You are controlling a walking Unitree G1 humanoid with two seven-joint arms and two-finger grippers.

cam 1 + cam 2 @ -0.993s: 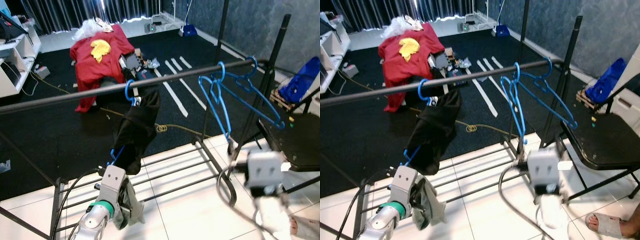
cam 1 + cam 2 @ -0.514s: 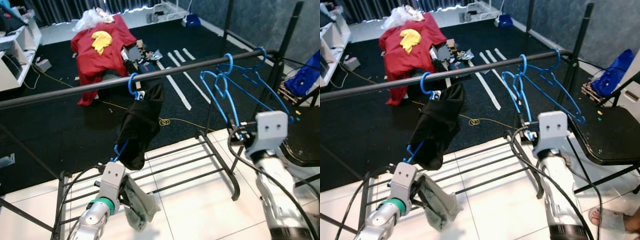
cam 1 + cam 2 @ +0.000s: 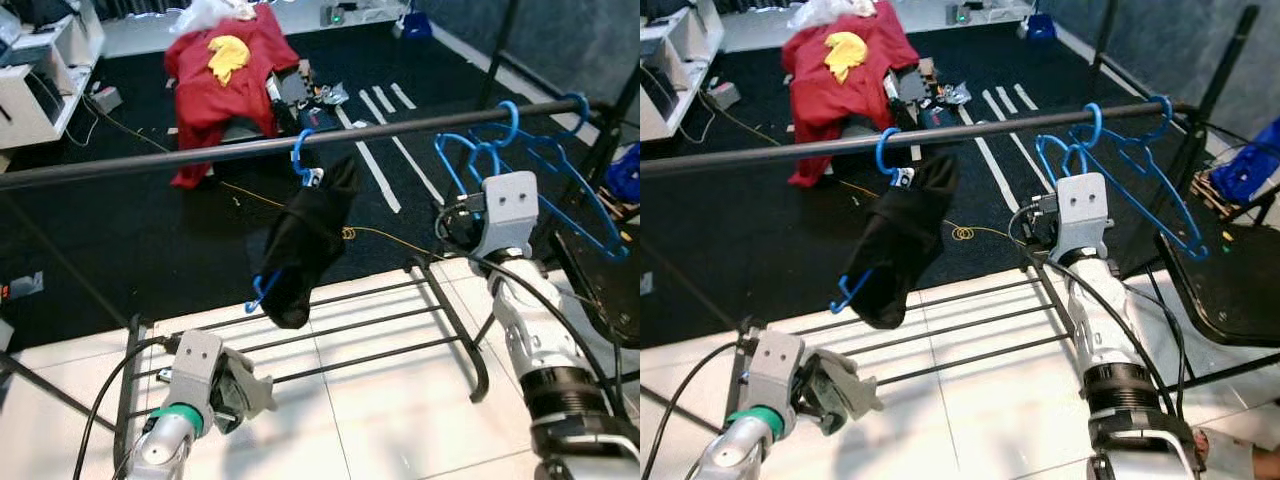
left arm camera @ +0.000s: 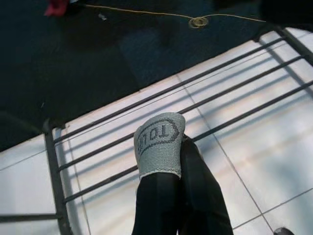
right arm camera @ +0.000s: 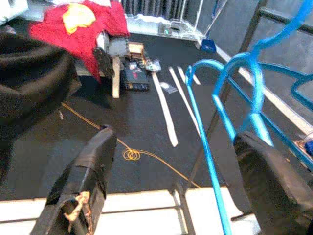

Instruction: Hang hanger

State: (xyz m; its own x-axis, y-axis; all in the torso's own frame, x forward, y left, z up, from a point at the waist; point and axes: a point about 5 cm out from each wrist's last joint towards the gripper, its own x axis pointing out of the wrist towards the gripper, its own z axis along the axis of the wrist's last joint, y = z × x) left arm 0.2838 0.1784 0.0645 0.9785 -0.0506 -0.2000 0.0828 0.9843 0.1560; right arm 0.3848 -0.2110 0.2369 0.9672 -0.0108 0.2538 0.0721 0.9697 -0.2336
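A long dark rail (image 3: 200,155) of a clothes rack runs across the scene from left to right, above a black carpet (image 3: 110,250) farther off and white floor tiles (image 3: 390,400) nearer the robot. The rack's low base of dark bars (image 3: 340,325) lies across the tiles.

On the carpet beyond the rail, a red cloth (image 3: 215,75) with a yellow patch covers some bulky object, with small clutter and pale strips beside it.

Near the middle of the rail hangs a blue hanger (image 3: 300,160) by its hook, carrying a black garment (image 3: 305,240) that droops toward the base bars. Toward the right end of the rail, several empty blue hangers (image 3: 1120,165) hang together, their hooks over the rail.

The right arm (image 3: 1105,330) reaches up toward this group. In the right wrist view, the right hand (image 5: 171,171) has its two black fingers (image 5: 85,181) spread wide apart, and the thin blue bar of one empty hanger (image 5: 205,147) passes between them without being touched by either finger.

The left arm is held low over the tiles, in front of the rack base. The left hand (image 4: 168,166) has its fingers together, clamped on a small grey sock (image 4: 159,144) with dark lettering; in the head views the grey cloth bunches at the fingertips (image 3: 235,385).

A dark chair seat (image 3: 1230,290) stands at the right edge, beside the rack.
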